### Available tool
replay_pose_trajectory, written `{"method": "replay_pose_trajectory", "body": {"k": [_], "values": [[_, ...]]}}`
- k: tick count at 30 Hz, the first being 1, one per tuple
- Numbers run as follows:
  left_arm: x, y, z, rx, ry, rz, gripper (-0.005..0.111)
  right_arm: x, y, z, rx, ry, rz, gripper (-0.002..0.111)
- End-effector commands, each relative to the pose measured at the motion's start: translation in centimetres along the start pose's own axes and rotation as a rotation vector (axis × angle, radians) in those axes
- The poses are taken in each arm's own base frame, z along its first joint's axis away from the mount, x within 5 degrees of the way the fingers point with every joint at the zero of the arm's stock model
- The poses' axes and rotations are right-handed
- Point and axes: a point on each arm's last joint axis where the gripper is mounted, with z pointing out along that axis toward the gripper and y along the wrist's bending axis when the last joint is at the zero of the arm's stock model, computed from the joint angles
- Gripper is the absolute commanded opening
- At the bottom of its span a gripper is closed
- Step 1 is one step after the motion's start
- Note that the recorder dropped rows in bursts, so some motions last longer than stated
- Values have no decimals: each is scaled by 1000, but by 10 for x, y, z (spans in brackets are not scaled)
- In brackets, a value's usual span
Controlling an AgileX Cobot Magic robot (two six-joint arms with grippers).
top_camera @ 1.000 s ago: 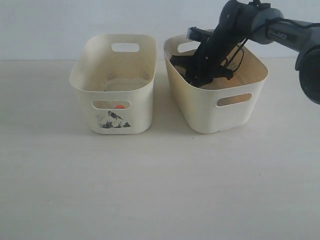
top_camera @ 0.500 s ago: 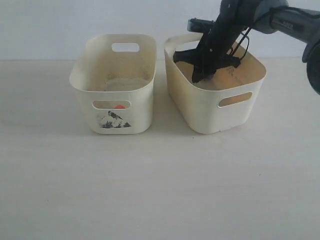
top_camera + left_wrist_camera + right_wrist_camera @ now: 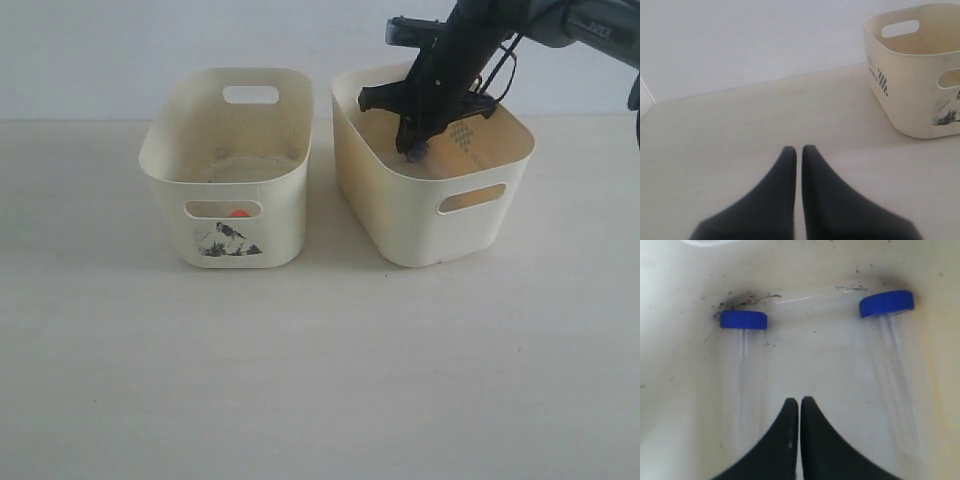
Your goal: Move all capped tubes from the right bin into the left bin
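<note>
Landmark: the cream-yellow rounded plastic right bin point(image 3: 400, 225), plain-fronted with oval handle slots. Every place below is given from it.
Right gripper: the black two-fingered right gripper point(image 3: 799, 402) hangs inside the right bin, tips toward its floor. Its jaws are pressed together with nothing between them.
Tubes to move: two clear plastic tubes with dark blue round caps lie on the right bin's floor, the first blue-capped tube point(image 3: 743, 360) and the second blue-capped tube point(image 3: 897, 375). They are well apart, with their caps toward one wall. The closed tips sit over the bare strip between them, touching neither.
Tube across: an orange cap point(image 3: 238, 212) shows through the front slot of the pale cream rounded plastic left bin point(image 3: 165, 160), which stands just beside the right bin.
Left gripper: the black left gripper point(image 3: 798, 149) is clenched and empty over the pale table point(image 3: 320, 380), beyond the left bin from the right bin.
Stage: likely one tube delivered, two left, no grasp in hand.
Risk, closed tips: lowering as they are would only strike the floor, so the fingers must part first.
Risk, rolling: the tubes are round and slick, so a finger landing off-centre could roll one toward the wall.
Risk, wall: the caps lie close to the wall, leaving little room there, so a mid-body pinch looks safer.
Risk, carry: a loose pinch may drop the tube between the bins.
</note>
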Motion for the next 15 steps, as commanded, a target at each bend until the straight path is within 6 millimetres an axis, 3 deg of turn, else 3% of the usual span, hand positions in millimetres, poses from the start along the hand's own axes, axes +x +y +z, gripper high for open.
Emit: {"method": "replay_pose_trajectory", "body": {"k": [1, 4, 6, 15], "values": [[-2, 0, 0, 2, -12, -17, 4, 2, -1, -5, -24, 23, -47, 16], [-2, 0, 0, 2, -12, -17, 4, 2, 3, -2, -76, 24, -43, 40], [-2, 0, 0, 2, -12, -17, 4, 3, 2, 4, -75, 33, -36, 49], [-2, 0, 0, 2, -12, -17, 4, 9, -1, 28, -98, 70, 11, 53]]}}
